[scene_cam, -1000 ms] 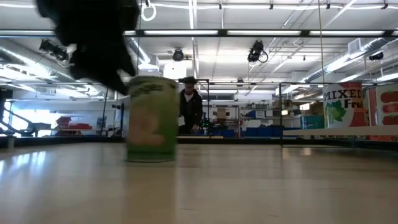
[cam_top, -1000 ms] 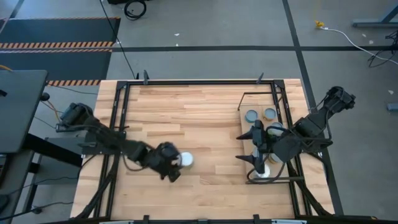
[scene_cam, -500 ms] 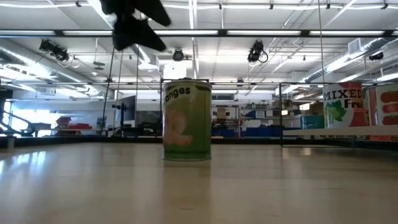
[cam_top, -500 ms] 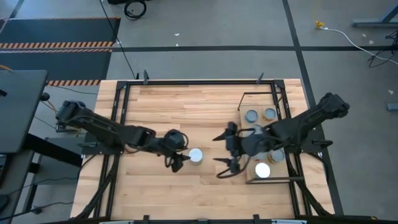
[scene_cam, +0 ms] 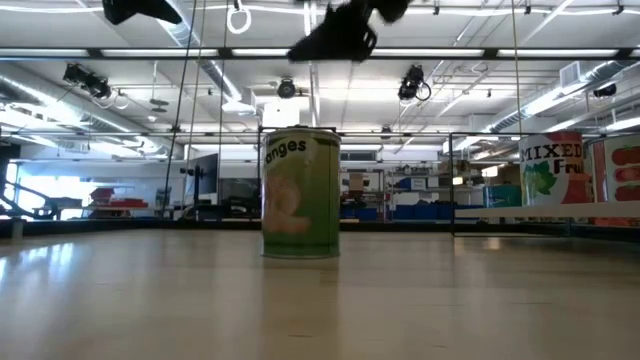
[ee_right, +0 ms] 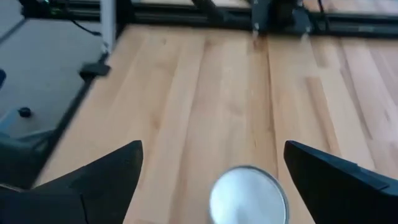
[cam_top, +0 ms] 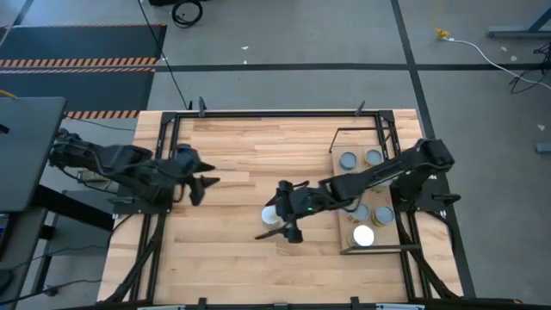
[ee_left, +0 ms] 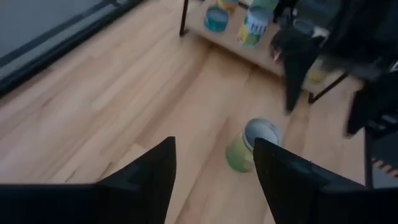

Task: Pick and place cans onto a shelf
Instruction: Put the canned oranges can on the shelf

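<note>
One can (cam_top: 270,213) with a green label and a silvery top stands upright on its base near the middle of the wooden tabletop; it also shows in the low view (scene_cam: 300,192), the left wrist view (ee_left: 252,146) and the right wrist view (ee_right: 249,196). My right gripper (cam_top: 272,211) is open above it (scene_cam: 340,35), fingers either side of the can's top (ee_right: 212,149), not touching. My left gripper (cam_top: 207,185) is open and empty near the table's left side (ee_left: 212,152). Several more cans (cam_top: 348,160) (cam_top: 364,235) stand on the shelf (cam_top: 336,168) at the right.
The shelf's black frame (ee_left: 186,18) and its cans (ee_left: 255,25) lie to the right of the lone can. A black metal frame (cam_top: 258,113) runs round the tabletop. Bare wood lies between the can and my left gripper.
My left gripper first carried the can a little toward the table's right, then drew back up and toward the left edge, leaving the can upright. My right gripper has swung from the shelf toward the table's left and now hangs open over the can.
</note>
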